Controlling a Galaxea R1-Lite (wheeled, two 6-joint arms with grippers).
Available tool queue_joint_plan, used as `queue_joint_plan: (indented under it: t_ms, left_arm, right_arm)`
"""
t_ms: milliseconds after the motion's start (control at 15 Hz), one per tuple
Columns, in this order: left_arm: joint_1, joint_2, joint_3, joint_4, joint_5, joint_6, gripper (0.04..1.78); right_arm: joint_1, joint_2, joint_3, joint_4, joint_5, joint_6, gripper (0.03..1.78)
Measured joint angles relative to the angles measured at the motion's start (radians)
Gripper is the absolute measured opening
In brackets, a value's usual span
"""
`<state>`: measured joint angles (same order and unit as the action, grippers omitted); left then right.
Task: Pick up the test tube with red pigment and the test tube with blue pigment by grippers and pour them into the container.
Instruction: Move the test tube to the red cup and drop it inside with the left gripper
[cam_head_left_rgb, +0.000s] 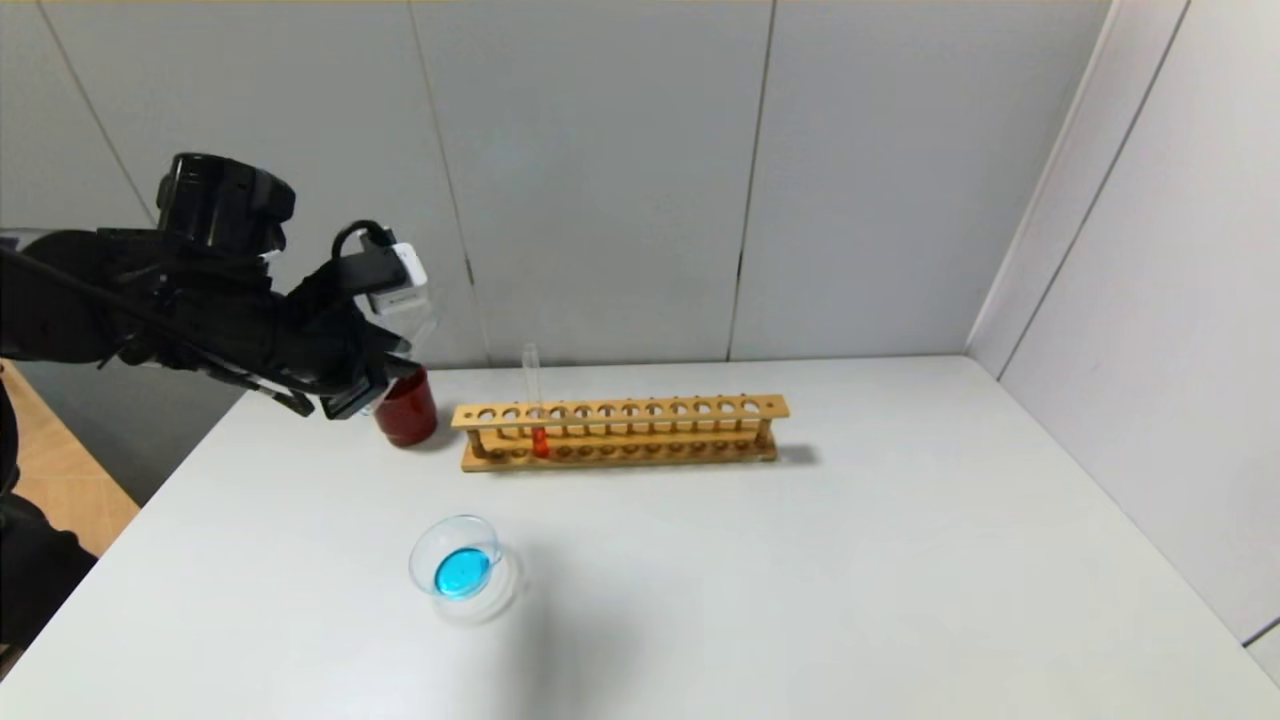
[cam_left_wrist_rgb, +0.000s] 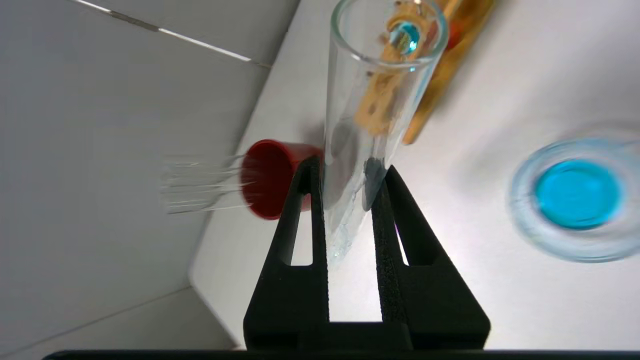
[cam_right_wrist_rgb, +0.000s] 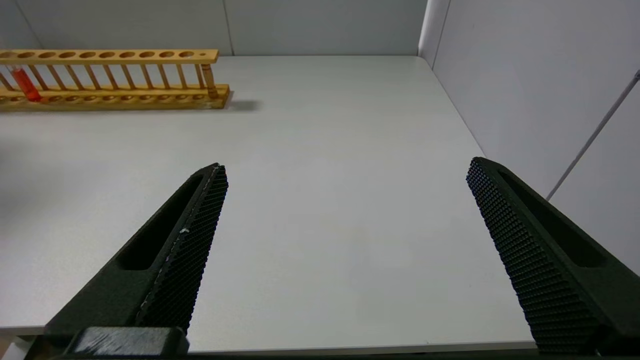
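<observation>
My left gripper (cam_left_wrist_rgb: 350, 167), raised at the table's far left beside the dark red cup (cam_head_left_rgb: 407, 410), is shut on the test tube with blue pigment (cam_left_wrist_rgb: 370, 75). The tube is clear, with only faint blue traces near its open mouth, which points away from the wrist. The container (cam_head_left_rgb: 420, 560), a low clear beaker, stands at front left with a pool of blue liquid in it; its wall (cam_left_wrist_rgb: 522, 220) also shows in the left wrist view. The test tube with red pigment (cam_head_left_rgb: 538, 440) stands upright in the wooden rack (cam_head_left_rgb: 620, 410). My right gripper (cam_right_wrist_rgb: 346, 162) is open and holds nothing.
The dark red cup (cam_left_wrist_rgb: 265, 175) has several clear tubes (cam_left_wrist_rgb: 200, 185) sticking out of it. The long wooden rack (cam_right_wrist_rgb: 125, 54) runs across the back of the white table (cam_head_left_rgb: 850, 560). Grey walls close in behind and to the right.
</observation>
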<state>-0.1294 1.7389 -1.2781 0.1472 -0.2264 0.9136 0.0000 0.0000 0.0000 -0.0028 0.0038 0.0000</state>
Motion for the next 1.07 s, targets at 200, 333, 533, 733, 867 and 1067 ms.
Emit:
queue_joint_plan:
  t_ms: [200, 333, 533, 733, 867, 1067]
  left_arm:
    - [-0.005, -0.009, -0.034, 0.038, -0.121, -0.155, 0.32]
    - [-0.005, -0.009, -0.034, 0.016, -0.154, -0.231, 0.32]
    - [-0.004, -0.008, -0.034, -0.048, -0.159, -0.347, 0.32]
    - [0.001, -0.016, -0.026, -0.13, -0.155, -0.513, 0.32]
    - [0.004, -0.033, 0.001, -0.142, -0.147, -0.553, 0.32]
    - [0.033, -0.045, 0.054, -0.213, -0.066, -0.575, 0.32]
  right_arm:
    - [0.0, 0.0, 0.0, 0.0, 0.0, 0.0, 1.75]
    - [0.0, 0.0, 0.0, 0.0, 0.0, 0.0, 1.75]
    - [0.0, 0.0, 0.0, 0.0, 0.0, 0.0, 1.75]
    - [0.0, 0.0, 0.0, 0.0, 0.0, 0.0, 1.75]
    - [0.0, 0.0, 0.0, 0.0, 0.0, 0.0, 1.75]
    - [0.0, 0.0, 0.0, 0.0, 0.0, 0.0, 1.75]
